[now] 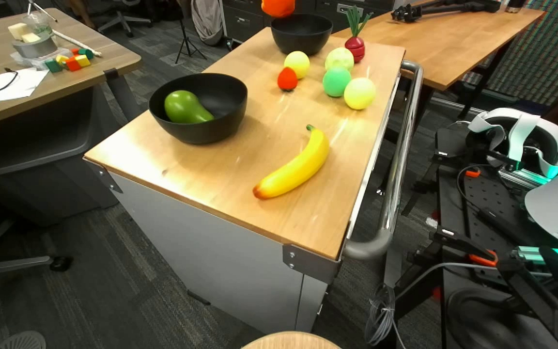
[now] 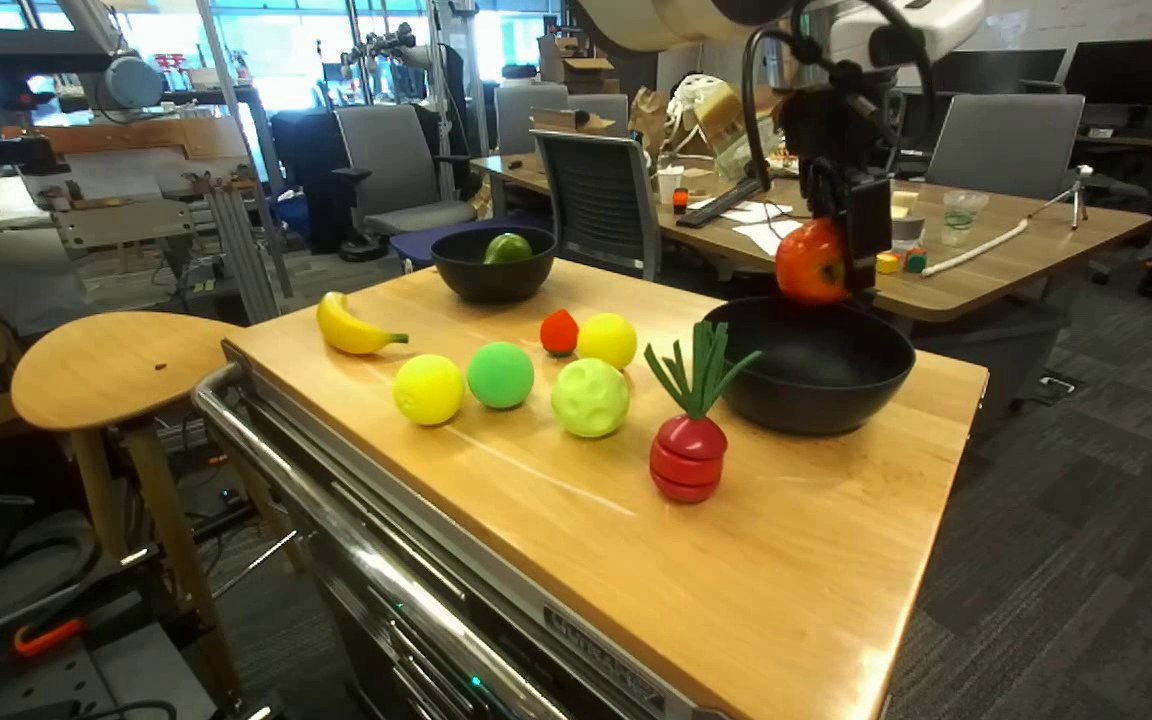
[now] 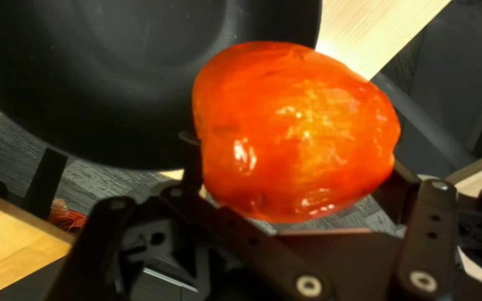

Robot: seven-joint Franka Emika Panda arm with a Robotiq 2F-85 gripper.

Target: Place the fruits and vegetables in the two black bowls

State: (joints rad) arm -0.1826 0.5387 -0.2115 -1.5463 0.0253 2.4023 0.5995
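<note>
My gripper (image 3: 297, 169) is shut on an orange-red apple (image 2: 808, 262), held in the air over the rim of a black bowl (image 2: 816, 395) at one end of the cart top. In the wrist view that bowl's inside is bare where it shows. A green pear-shaped fruit (image 1: 184, 107) lies in the second black bowl (image 1: 204, 133). Loose on the wood are a banana (image 1: 296, 167), a small red-orange ball (image 2: 558, 333), several yellow to green round fruits (image 2: 590, 398) and an upright red radish (image 2: 688, 462) with green leaves, close beside the bowl under the apple.
A metal handle rail (image 1: 407, 131) runs along one long side of the wooden cart top (image 2: 816, 560). A desk (image 2: 1066, 225) with tape and small blocks stands beyond the cart. Past the banana's end is a round wooden stool (image 2: 116, 370).
</note>
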